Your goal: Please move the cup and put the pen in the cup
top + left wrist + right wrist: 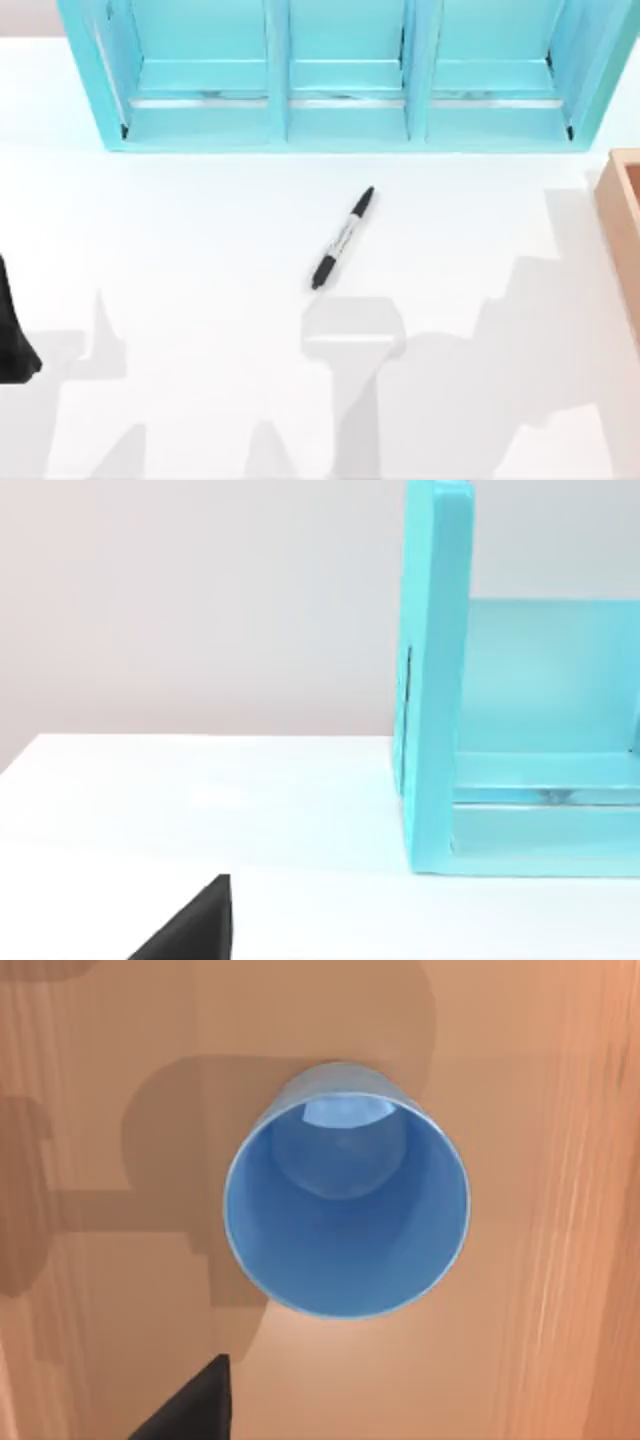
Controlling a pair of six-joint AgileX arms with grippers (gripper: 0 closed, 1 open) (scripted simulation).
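Left arm (15, 340) sits parked at the top view's left edge, claw state untellable. The pen (343, 238) lies diagonal mid-bench (200, 250), light, stiff, probably slippery; grip its barrel. Open room surrounds it. Right wrist view: the cup (347, 1220) stands upright on a wooden surface (120, 1360); probably light, pinch its rim.

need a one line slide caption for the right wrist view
Looking straight down into the empty blue cup, standing upright on a brown wooden surface, with a dark fingertip of the right gripper at the frame edge.
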